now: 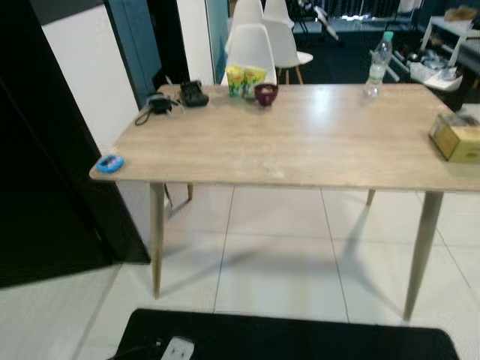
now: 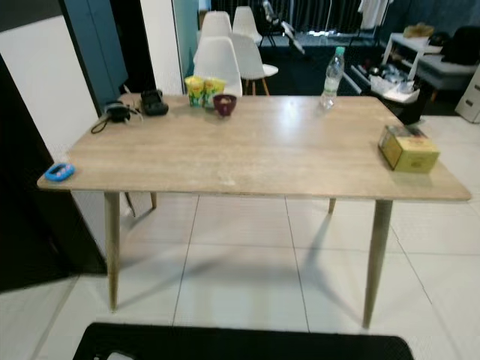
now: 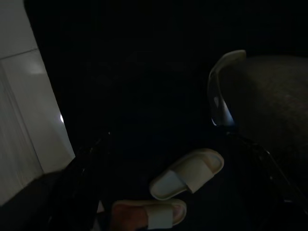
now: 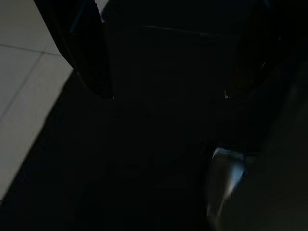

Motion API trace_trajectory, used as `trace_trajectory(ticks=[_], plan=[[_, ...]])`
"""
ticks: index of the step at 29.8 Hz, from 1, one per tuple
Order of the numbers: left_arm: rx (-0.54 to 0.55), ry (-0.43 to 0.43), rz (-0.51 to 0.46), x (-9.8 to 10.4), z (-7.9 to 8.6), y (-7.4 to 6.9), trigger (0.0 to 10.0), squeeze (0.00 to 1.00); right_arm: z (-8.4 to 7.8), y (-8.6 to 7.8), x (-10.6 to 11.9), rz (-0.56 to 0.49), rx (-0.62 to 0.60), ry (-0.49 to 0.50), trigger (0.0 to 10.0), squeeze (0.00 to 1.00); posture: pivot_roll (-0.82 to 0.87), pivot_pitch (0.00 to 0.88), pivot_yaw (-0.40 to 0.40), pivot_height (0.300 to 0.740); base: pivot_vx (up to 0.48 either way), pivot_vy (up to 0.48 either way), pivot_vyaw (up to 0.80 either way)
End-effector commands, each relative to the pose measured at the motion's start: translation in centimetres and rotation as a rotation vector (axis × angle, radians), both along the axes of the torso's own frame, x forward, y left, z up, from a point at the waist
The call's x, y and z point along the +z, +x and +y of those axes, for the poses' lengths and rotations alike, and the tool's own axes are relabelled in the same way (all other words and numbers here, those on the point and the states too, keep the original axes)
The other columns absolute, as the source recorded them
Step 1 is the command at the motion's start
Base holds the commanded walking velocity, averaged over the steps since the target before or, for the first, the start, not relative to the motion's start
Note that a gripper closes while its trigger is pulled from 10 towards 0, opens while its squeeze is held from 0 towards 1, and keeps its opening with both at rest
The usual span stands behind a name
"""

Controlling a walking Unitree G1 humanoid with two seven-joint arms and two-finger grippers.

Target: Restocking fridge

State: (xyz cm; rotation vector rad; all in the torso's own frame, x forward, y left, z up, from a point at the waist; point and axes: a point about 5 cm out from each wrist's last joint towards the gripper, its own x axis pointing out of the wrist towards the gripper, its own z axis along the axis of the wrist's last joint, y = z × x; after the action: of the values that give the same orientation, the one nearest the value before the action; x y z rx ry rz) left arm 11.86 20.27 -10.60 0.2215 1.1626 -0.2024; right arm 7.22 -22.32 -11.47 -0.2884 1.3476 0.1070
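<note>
A clear water bottle (image 1: 377, 64) with a green cap stands at the far right of a light wooden table (image 1: 315, 142). Two yellow packs (image 1: 245, 79) and a dark red bowl (image 1: 265, 94) sit together at the far edge. A yellow-green box (image 1: 456, 136) lies near the right end. Both arms hang idle below the table. In the right wrist view, my right gripper (image 4: 168, 96) is open over a dark floor with nothing between its fingers. The left wrist view is very dark.
A blue disc (image 1: 109, 163) lies on the table's near left corner, with a black device (image 1: 193, 93) and a cabled gadget (image 1: 156, 105) at the far left. White chairs (image 1: 251, 45) stand behind. A black mat (image 1: 285, 337) lies at my feet. Pale slippers (image 3: 187, 173) are by the left arm.
</note>
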Motion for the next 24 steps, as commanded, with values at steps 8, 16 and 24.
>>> trace_trajectory(ticks=[8,16,24], plan=[[-0.006,0.008,0.021,-0.19,0.04,-0.66,10.0,0.00,-0.77,0.25,0.21,-0.007,0.004,-0.022,10.0,0.00,0.01,0.000,-0.004,0.740,0.347,0.000,0.00],[-0.003,0.017,0.019,-0.14,0.24,-0.54,10.0,0.00,-0.55,0.64,0.24,-0.016,0.009,-0.016,10.0,0.00,0.02,0.000,-0.004,0.740,0.346,0.000,0.00],[-0.001,0.013,0.016,-0.15,-0.05,-0.39,10.0,0.00,-0.33,0.98,0.25,-0.021,0.014,-0.011,10.0,0.00,0.03,0.000,-0.008,0.740,0.339,0.000,0.00]])
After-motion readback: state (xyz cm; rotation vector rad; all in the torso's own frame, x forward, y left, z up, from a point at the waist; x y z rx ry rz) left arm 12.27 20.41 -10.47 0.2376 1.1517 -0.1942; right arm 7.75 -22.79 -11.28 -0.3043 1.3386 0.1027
